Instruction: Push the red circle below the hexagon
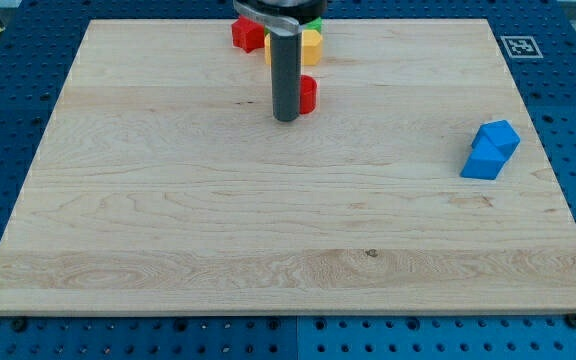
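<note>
The red circle (pixel 308 94) lies near the view's top centre, partly hidden behind my rod. My tip (pixel 286 117) rests on the board right at the circle's left side, touching or nearly touching it. A yellow block (pixel 311 46), likely the hexagon, sits above the circle at the view's top. A red star-like block (pixel 247 33) lies to its left. A bit of a green block (pixel 315 22) shows at the top edge, mostly hidden by the arm.
Two blue blocks (pixel 490 150) sit pressed together at the view's right. The wooden board (pixel 268 230) lies on a blue perforated table. A fiducial marker (pixel 519 46) is at the board's top right corner.
</note>
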